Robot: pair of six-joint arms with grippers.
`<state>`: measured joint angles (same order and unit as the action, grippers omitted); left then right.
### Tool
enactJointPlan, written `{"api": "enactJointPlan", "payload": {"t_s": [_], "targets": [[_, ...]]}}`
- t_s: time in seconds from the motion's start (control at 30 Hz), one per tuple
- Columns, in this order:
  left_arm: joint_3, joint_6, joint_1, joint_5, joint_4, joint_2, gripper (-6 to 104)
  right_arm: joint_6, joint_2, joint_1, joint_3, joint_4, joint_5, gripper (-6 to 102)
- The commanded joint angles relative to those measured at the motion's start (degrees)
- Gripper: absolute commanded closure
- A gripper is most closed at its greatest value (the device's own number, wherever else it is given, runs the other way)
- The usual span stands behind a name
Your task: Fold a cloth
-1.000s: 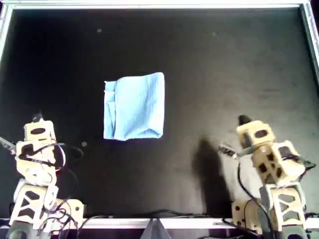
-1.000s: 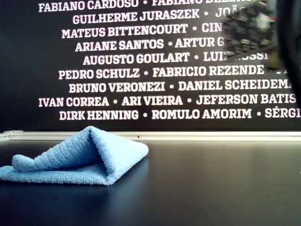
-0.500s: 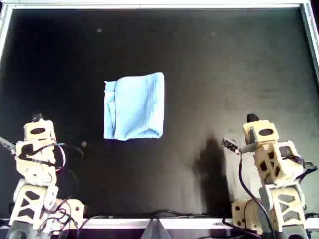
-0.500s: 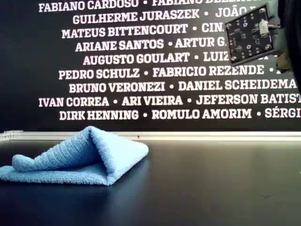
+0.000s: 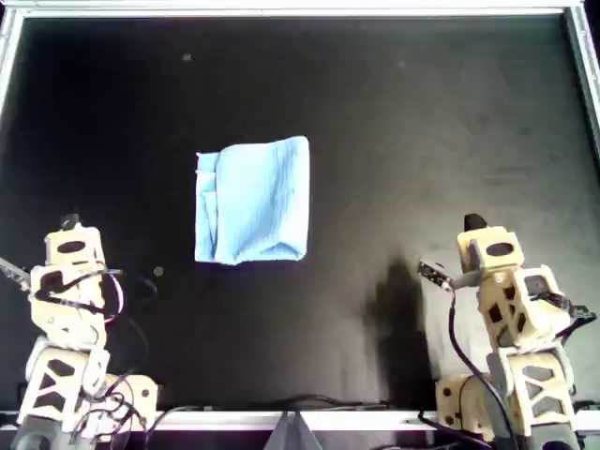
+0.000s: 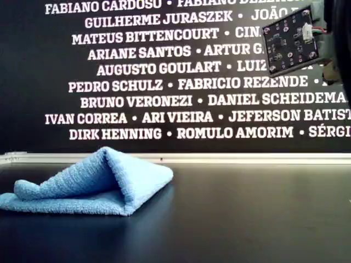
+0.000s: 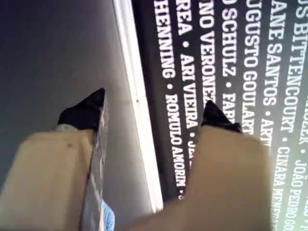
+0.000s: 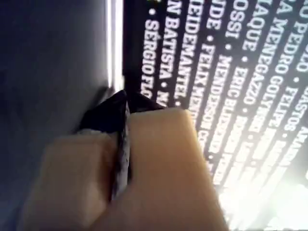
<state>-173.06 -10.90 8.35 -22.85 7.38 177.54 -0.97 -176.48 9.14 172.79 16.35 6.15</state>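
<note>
Cloth (image 5: 252, 201) lies folded on the black table (image 5: 422, 122), left of centre in the overhead view, a roughly rectangular light-blue pad with layered edges stacked along its left side. In the exterior view the cloth (image 6: 90, 183) sits at lower left of the frame, top layer humped up into a ridge, lower layer flat on the table (image 6: 247, 219), a rolled edge at the far left. Nothing touches it.

Both arms are parked along the bottom edge of the overhead view, well apart from the cloth. Which arm is left or right can be told from the wrist views, as only the left one shows any of the cloth.

Left gripper (image 7: 153, 109): jaws apart, clear gap between the two black fingertips (image 7: 86, 111), nothing held, aimed at the table's pale edge rail (image 7: 139, 120) and the wall of white names (image 7: 231, 72). A sliver of blue shows beside one finger.

Right gripper (image 8: 118, 111): jaws together, tips meeting, nothing between them, same wall (image 8: 231, 72) beyond.

A small circuit board (image 6: 289, 40) shows at the upper right of the exterior view, before the wall (image 6: 137, 71).
</note>
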Motion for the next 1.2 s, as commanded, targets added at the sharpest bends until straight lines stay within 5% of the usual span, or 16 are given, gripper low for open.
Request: {"api": "enactJointPlan", "payload": {"t_s": [0.0,1.0,1.17], "targets": [[0.8,0.4,-0.9,0.0,0.0,0.2,28,0.35,-1.3,-0.1,0.8,-2.1,0.1,93],[0.8,0.4,-0.9,0.0,0.0,0.2,28,0.53,-1.6,-0.1,0.8,0.9,-0.9,93],[0.8,0.4,-0.9,0.0,0.0,0.2,28,3.96,-1.8,0.0,0.8,8.1,-0.9,93]]}}
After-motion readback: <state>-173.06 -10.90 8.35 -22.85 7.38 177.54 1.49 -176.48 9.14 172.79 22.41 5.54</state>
